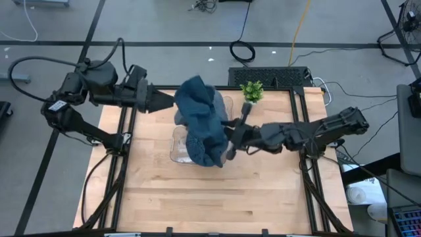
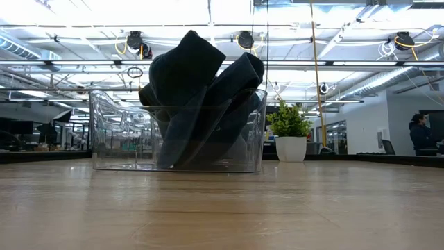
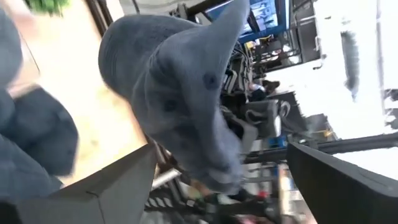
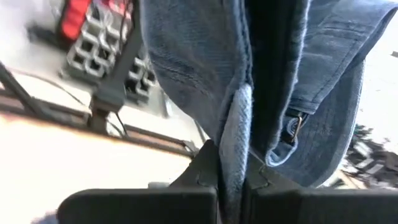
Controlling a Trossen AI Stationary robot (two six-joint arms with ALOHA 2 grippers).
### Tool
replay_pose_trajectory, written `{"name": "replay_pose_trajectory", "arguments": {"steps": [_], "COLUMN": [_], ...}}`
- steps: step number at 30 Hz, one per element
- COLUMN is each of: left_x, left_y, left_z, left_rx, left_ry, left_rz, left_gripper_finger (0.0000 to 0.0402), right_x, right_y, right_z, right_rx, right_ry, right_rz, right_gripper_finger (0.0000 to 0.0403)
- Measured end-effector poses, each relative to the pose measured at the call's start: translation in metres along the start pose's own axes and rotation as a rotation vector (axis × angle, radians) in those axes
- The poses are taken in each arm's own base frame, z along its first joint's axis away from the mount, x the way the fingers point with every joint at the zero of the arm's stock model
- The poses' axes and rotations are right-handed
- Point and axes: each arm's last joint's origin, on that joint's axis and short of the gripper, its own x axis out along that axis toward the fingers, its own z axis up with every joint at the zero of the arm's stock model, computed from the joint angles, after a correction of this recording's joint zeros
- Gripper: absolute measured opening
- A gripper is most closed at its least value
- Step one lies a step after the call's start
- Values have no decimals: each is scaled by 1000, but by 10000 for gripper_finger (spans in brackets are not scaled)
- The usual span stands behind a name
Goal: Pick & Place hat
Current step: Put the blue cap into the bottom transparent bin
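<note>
A blue denim hat (image 1: 200,118) hangs bunched high above a clear plastic bin (image 1: 176,150) at mid-table. In the low view other dark hats rise well above the bin's rim (image 2: 118,97), with their lower parts inside the walls. My right gripper (image 1: 228,137) reaches in from the table's right and is shut on the hat. My left gripper (image 1: 170,99) comes level from the left, open. In its wrist view the hat's bunched upper end (image 3: 186,93) sits between and ahead of the spread fingers (image 3: 118,186), with a gap showing on each side. My right gripper pinches a stitched edge of the hat (image 4: 235,124) between its two fingers (image 4: 205,171), coming level from the table's right. Several denim layers hang bunched around that edge. The held hat is wholly above the bin.
A small potted plant (image 1: 252,91) stands at the table's far edge, just right of the bin. A black grid-topped box (image 1: 266,76) sits beyond that edge. Bare wood (image 1: 217,197) stretches across the near half of the table.
</note>
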Motion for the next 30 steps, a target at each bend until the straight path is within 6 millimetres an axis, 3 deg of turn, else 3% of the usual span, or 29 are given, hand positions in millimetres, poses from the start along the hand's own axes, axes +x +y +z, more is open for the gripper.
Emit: {"name": "replay_pose_trajectory", "arguments": {"steps": [8, 21, 25, 30], "left_x": [6, 50, 59, 62], "left_y": [0, 8, 9, 10], "left_z": [-4, -9, -11, -12], "left_rx": [-138, -157, -158, -158], "left_ry": [54, 132, 186, 188], "left_rz": [3, 88, 92, 98], "left_gripper_finger": [387, 367, 342, 275], "right_x": [-4, -3, -6, -9], "right_y": [4, 3, 6, 9], "right_z": [-3, -2, 0, 1], "right_rx": [-81, -81, -80, -63], "right_ry": [61, 47, 39, 37], "right_rz": [-31, -31, -19, -10], "right_gripper_finger": [0, 0, 0, 0]}}
